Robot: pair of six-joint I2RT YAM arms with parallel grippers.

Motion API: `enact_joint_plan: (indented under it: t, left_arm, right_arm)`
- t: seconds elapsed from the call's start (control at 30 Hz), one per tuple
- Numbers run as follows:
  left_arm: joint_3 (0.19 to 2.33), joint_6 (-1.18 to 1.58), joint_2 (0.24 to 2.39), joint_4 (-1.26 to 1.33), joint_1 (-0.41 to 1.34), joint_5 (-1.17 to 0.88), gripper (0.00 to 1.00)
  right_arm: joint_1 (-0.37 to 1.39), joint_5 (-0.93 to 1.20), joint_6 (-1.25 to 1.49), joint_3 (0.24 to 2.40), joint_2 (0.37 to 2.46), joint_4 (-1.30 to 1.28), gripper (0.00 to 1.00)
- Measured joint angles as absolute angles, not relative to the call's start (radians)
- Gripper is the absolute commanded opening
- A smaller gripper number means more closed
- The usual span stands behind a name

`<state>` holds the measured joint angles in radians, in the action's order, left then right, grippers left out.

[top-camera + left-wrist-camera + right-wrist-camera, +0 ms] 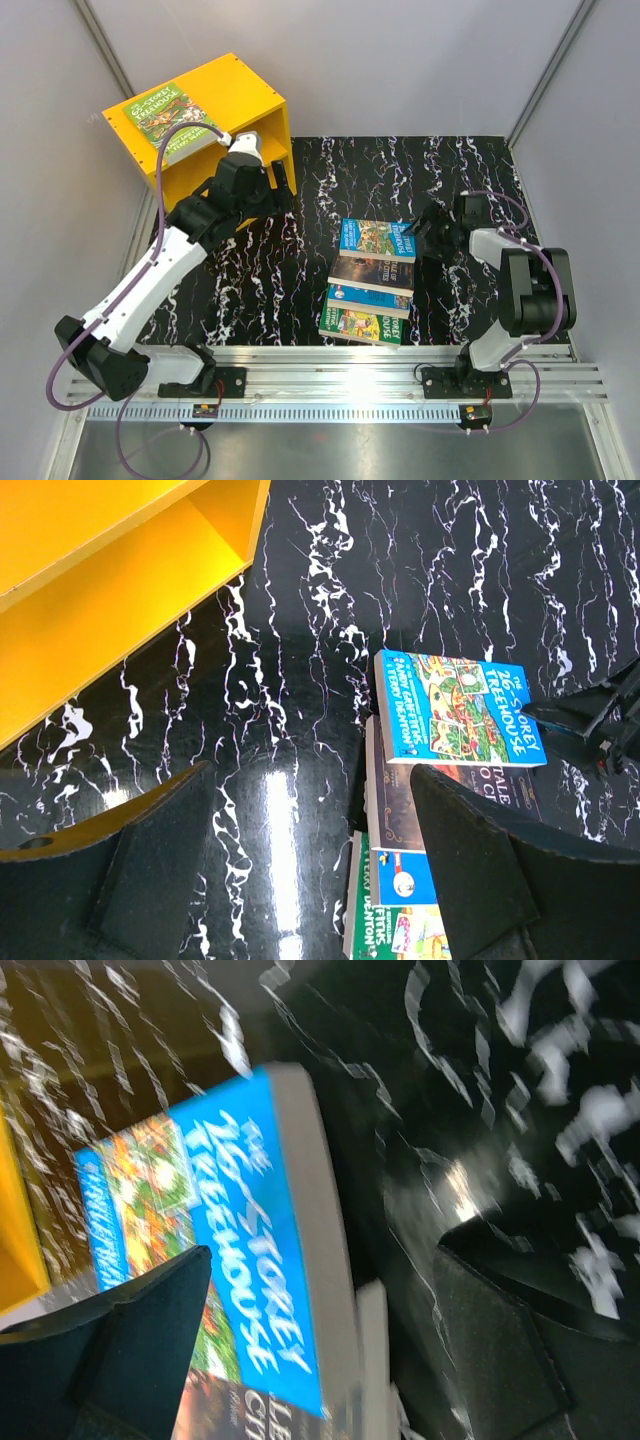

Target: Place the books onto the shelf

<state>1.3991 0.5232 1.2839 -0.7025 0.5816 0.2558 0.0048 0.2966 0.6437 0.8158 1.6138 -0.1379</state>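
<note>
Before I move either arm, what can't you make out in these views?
Inside the shelf: in the top view the left arm covers the open front; the left wrist view cuts it off at the frame edge.
Lower books in the stack: covers partly hidden under the blue Treehouse book and each other.
Right wrist view: blurred; whether the right gripper touches that book is unclear.

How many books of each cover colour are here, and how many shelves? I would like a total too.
Yellow shelf: 1
Green books: 2, one on top of the shelf, one at the near end of the row
Blue books: 2
Dark book: 1
Total: 6 things
</note>
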Motion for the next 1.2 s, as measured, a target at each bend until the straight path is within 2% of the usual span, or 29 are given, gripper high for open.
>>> enact_joint_plan:
  t: [0.37, 0.93, 1.07, 1.17, 1.2]
  left_arm:
    - [1.34, 0.502, 1.314, -0.649, 0.581, 0.255, 0.81]
    - [1.287, 0.498, 1.338, -0.599, 0.581, 0.24, 0.81]
    - [1.274, 0.498, 1.338, -0.595, 0.581, 0.24, 0.81]
    - [1.264, 0.498, 1.338, -0.596, 0.581, 0.24, 0.81]
    - [1.262, 0.498, 1.338, -0.593, 0.581, 0.24, 0.81]
  right_arm:
    - [0.004, 0.404, 0.662, 0.889, 1.765, 0.097, 0.97]
    - [0.004, 0.478, 0.685, 0.78, 1.725, 0.207, 0.95]
    - [0.003, 0.493, 0.695, 0.752, 1.715, 0.233, 0.91]
    - [0.001, 0.508, 0.708, 0.728, 1.714, 0.265, 0.82]
    - [0.001, 0.517, 0.715, 0.718, 1.714, 0.276, 0.74]
